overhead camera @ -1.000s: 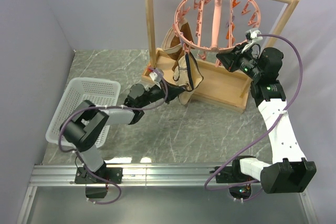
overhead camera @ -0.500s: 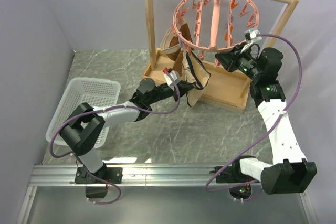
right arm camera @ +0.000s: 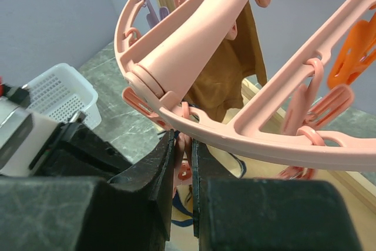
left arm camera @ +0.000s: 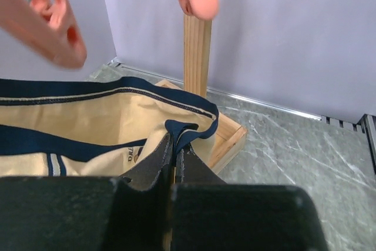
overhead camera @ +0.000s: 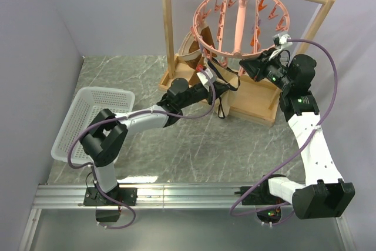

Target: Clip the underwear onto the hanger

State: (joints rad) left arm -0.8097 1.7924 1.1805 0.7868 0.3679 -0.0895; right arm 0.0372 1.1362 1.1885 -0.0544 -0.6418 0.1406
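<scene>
Since a second ago the left arm has been stretching away from the near edge toward the far right corner, carrying the underwear (overhead camera: 221, 99) from in front of the wooden rack's (overhead camera: 169, 24) tray up to a spot just under the hanger (overhead camera: 237, 27). The right arm has hardly been shifting.

The left pincer (overhead camera: 215, 84) is clenching a fold of the underwear; in the left wrist view its fingers are pressing together on the cloth right at the dark trim (left arm camera: 174, 160). From that grip the underwear (left arm camera: 88, 124) is spreading out to the left of the fingers, and in the top view it is dangling below the pincer in front of the tray. Pink pegs are hanging blurred just above the cloth, not touching it.

The right pincer (overhead camera: 245, 66) is reaching in from the right edge and is squeezing a small peg (right arm camera: 184, 171) that hangs from the underside of the hanger's ring (right arm camera: 194, 39); its tips (right arm camera: 182, 145) are nearly meeting around it. The two pincers are sitting near each other beneath the ring.

The hanger is hooking over the rack's top rail at the far edge. A brown garment (overhead camera: 191, 45) is already hanging from the ring's left side. A white basket (overhead camera: 63, 136) is sitting by the left edge of the marbled table (overhead camera: 205, 145).
</scene>
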